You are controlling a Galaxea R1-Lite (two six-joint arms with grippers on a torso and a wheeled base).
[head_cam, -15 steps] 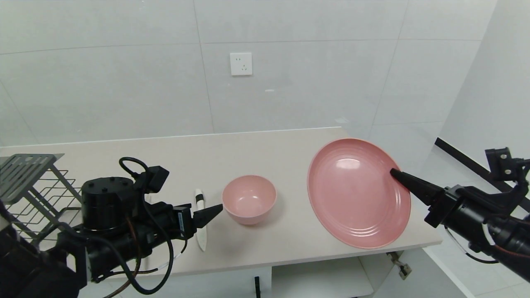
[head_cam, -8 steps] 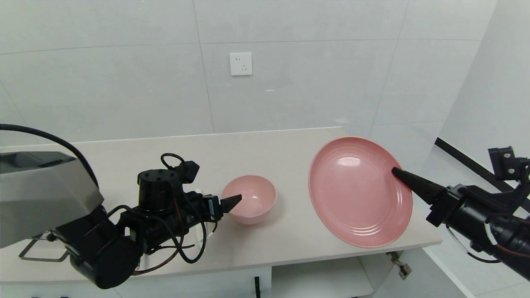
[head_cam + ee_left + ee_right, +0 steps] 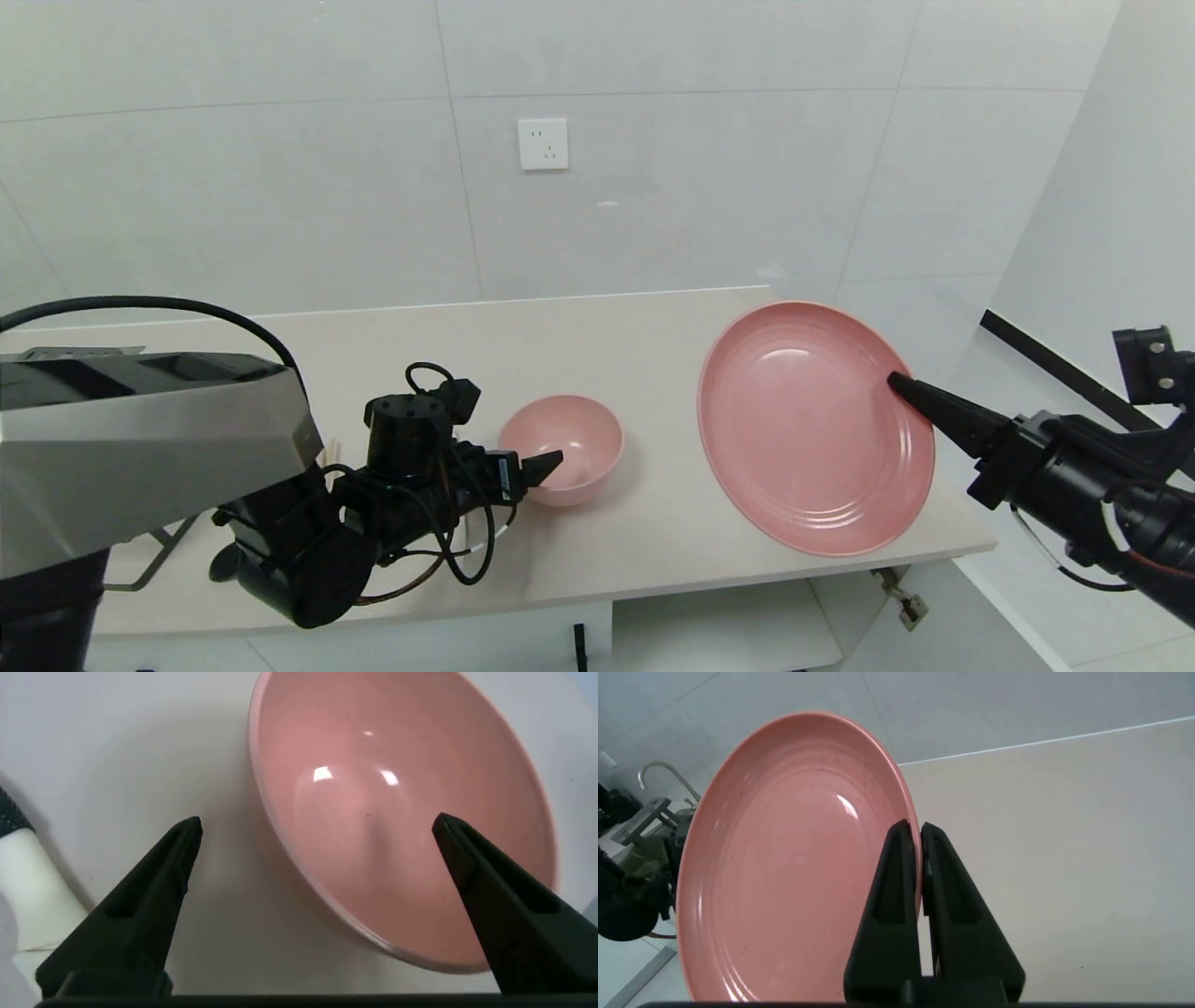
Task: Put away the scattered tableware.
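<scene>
Quick notes on this one. The left gripper (image 3: pixel 318 826) was spread wide and had nothing in it. It sat low over the near rim of the pink bowl (image 3: pixel 561 448), one finger outside the wall and the other over the hollow, so it straddled the rim. The bowl stood upright on the counter (image 3: pixel 653 336), about mid-table. A white utensil (image 3: pixel 28 887) lay just beside the outer finger.

Over on the right, the right gripper (image 3: pixel 915 831) was pinched tight on the rim of the big pink plate (image 3: pixel 812 429). The plate was tipped up steeply near the counter's right end, with its face toward the camera. I couldn't tell if its low edge was touching the counter.

My guess on handling: both pieces looked like stiff, glossy plastic or melamine, so light and not very breakable, but slick. The bowl's rim is really the only place to grab, with one finger inside and one out, going deep enough that the wall doesn't squirt out. The plate is wide and held by a single edge, so I'd expect it to want to swing or pivot in the pinch.
</scene>
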